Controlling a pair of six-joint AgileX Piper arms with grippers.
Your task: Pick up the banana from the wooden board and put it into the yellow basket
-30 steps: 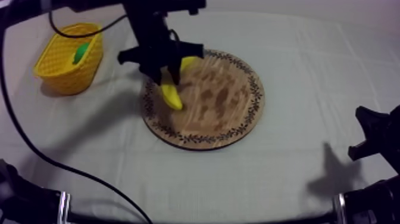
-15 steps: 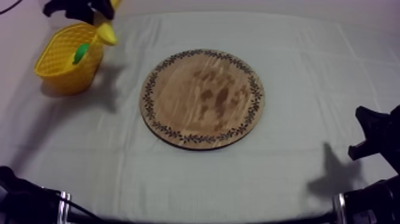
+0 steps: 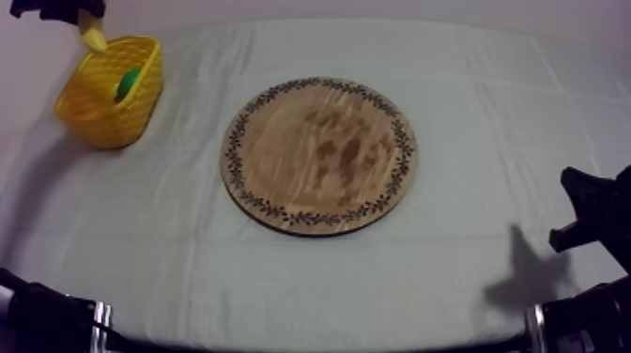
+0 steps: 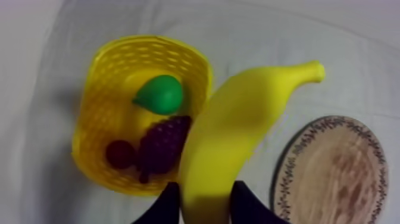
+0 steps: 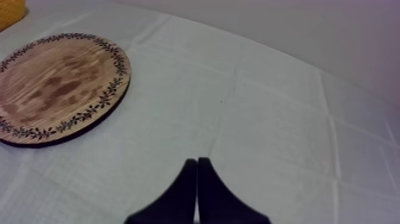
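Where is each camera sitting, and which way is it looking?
Top view: up high, slanting down on the wooden board and yellow basket; black arm parts at its lower edges.
Left wrist view: riding behind the left claw, looking down over the basket; that claw is shut on the banana.
Right wrist view: riding behind the right claw, low, looking across the cloth at the board; that claw is shut, empty.
Shared: top and left wrist views both show basket, banana and board.
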